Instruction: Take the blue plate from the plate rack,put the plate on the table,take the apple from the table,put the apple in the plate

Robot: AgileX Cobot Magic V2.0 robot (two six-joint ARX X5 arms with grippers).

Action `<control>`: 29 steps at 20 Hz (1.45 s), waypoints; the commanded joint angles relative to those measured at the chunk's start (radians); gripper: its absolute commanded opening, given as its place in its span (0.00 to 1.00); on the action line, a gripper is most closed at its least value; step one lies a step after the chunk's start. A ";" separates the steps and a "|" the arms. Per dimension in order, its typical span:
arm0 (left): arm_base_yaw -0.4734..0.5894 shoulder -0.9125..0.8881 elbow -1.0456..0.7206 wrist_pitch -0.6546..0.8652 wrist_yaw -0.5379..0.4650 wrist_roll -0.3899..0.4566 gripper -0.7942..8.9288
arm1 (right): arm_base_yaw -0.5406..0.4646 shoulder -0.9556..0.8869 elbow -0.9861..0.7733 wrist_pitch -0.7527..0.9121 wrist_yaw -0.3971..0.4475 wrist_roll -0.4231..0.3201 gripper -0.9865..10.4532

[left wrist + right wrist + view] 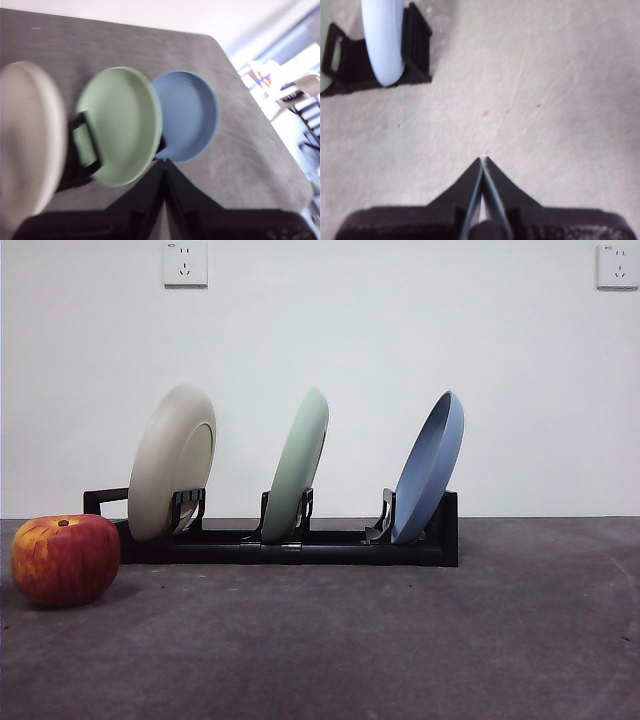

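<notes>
Both claws closed above table (400,640); blue plate (430,468) racked.

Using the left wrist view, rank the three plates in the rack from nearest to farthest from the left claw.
From the left claw, which is shut:
1. Green plate, middle slot. The blue plate comes close behind it.
2. Blue plate, end slot, partly behind the green one.
3. Cream plate, opposite end.

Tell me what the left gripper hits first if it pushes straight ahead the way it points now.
Probably the blue plate: the left gripper, jaws shut, points at its lower rim, with the pale green plate just beside that line. Depth is unclear.
</notes>
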 commanded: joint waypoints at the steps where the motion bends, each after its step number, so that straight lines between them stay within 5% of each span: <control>1: -0.097 0.118 0.128 0.000 0.006 -0.001 0.08 | 0.000 -0.001 0.007 -0.019 -0.006 -0.008 0.09; 10: -0.343 0.525 0.538 -0.007 -0.005 -0.028 0.08 | 0.000 -0.001 0.007 -0.088 -0.005 -0.014 0.09; 16: -0.429 0.639 0.552 0.077 -0.173 -0.049 0.08 | 0.000 -0.001 0.007 -0.087 -0.006 -0.014 0.09; 21: -0.488 0.684 0.552 0.129 -0.288 -0.034 0.38 | 0.000 -0.001 0.007 -0.089 -0.008 -0.014 0.09; 29: -0.538 0.733 0.552 0.148 -0.349 -0.019 0.38 | 0.000 -0.001 0.007 -0.115 -0.009 -0.014 0.09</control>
